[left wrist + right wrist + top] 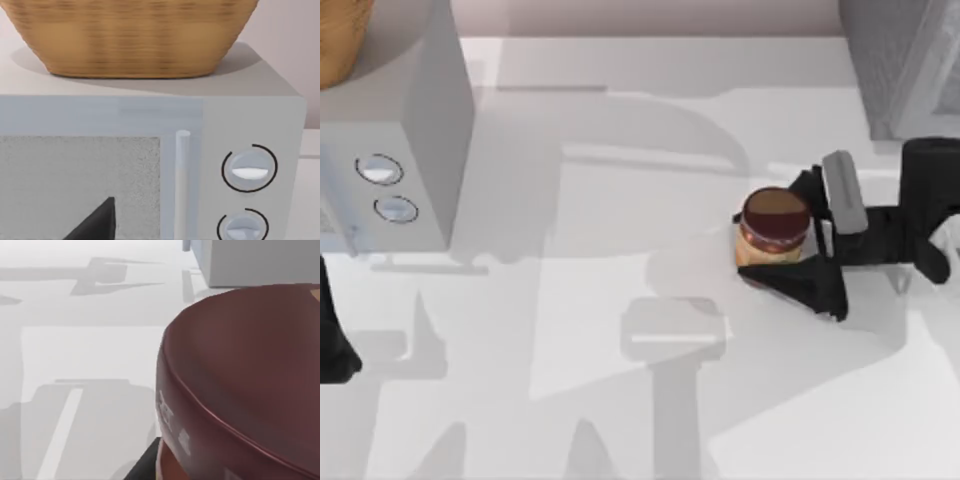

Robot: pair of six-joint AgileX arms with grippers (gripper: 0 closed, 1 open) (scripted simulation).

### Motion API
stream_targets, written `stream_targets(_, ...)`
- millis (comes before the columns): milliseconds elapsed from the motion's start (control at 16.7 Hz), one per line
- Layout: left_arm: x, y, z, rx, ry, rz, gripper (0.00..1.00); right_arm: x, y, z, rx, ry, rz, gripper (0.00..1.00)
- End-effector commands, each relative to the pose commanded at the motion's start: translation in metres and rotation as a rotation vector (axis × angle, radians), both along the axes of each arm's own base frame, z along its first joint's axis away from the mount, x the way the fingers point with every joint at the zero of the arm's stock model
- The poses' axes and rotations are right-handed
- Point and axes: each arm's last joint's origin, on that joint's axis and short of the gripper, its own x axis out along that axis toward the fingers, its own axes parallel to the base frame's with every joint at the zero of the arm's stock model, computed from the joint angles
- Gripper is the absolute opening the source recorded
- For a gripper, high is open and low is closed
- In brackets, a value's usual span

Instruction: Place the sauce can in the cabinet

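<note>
Gripping the sauce can (776,228) between its dark fingers, the right gripper (782,240) holds it upright at the table's (620,420) right side; beyond stands the cabinet (900,60). Left arm parks at left edge.

A: What's on the desk (620,420)?

B: It's a pale, shadow-streaked top. A light-grey box (405,150) with two round knobs stands at the far left, and the cabinet (900,60) at the far right corner.

A: Anything nearer the middle?

B: The can (776,228), upright, right of centre and near the cabinet.
</note>
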Motion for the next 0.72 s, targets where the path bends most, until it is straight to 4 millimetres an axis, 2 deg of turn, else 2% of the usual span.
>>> stream_targets(480,0.0,0.0,0.0,0.0,0.0,0.0,1.0,0.001,-0.001,0.001,0.0,0.002,-0.003,0.0)
stream_targets(600,0.0,0.0,0.0,0.0,0.0,0.0,1.0,0.004,-0.001,0.013,0.002,-0.008,-0.003,0.0)
stream_targets(720,0.0,0.0,0.0,0.0,0.0,0.0,1.0,0.009,-0.002,0.039,0.003,-0.021,-0.008,0.0)
